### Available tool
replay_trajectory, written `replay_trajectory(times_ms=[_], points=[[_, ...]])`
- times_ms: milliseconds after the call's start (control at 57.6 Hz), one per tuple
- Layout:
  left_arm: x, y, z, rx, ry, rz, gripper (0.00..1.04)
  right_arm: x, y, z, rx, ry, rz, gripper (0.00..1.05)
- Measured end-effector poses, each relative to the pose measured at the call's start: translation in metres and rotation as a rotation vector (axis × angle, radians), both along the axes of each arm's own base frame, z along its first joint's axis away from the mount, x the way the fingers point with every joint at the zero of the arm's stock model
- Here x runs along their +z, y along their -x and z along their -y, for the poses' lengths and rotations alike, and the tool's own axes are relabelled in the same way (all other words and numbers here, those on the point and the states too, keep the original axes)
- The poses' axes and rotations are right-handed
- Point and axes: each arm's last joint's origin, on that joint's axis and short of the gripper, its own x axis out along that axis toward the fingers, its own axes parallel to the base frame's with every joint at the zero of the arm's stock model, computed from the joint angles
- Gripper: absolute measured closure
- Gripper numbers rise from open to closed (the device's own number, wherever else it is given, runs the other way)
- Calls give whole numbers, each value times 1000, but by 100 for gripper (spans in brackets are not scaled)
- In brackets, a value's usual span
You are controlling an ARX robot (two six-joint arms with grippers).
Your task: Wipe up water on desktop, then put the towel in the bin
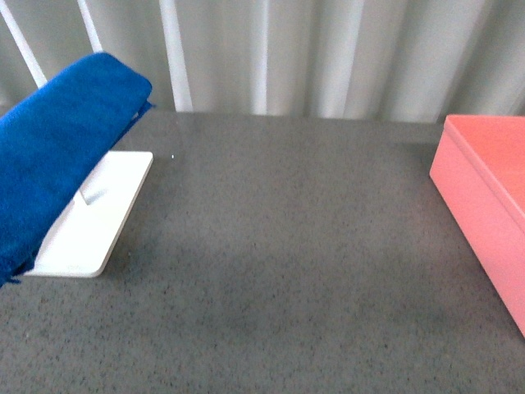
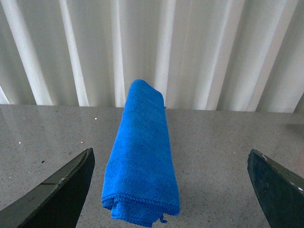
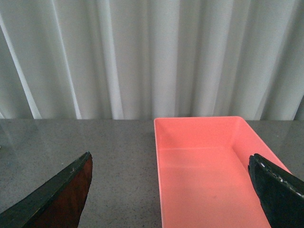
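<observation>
Though scanned all over, no plain puddle on broad speckled desktop [image 1: 287,246]; perhaps a faintly darker patch near the middle. Next in size, pink bin [image 1: 474,209] at the right edge, open-topped. Then blue towel [image 1: 57,164], propped aslant over the white tray [image 1: 90,226] at the far left, touching neither claw. Probably soft, light and floppy, thick in its folds; best pinched across the near folded end, through all layers, to avoid unrolling. Left gripper [image 2: 169,187] spread wide, towel ahead between the jaws. Right gripper [image 3: 170,187] likewise released, facing the bin.
</observation>
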Motion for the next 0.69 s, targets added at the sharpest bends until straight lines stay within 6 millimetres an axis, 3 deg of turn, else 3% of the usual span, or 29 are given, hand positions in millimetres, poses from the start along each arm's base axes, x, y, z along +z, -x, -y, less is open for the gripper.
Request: replay_trajectory(times_ms=[400,521,573,695], points=[[0,0,0,6,1,-3,7,0,0,0,0,0,0,7],[-5,-2,1,299,140,-319,7,0,0,0,-2,0,0,7],[-6,-9,0,307,220,-367,7,0,0,0,1,0,0,7],[27,-41,-13,263,332,-301,7,0,0,0,0,0,0,7]])
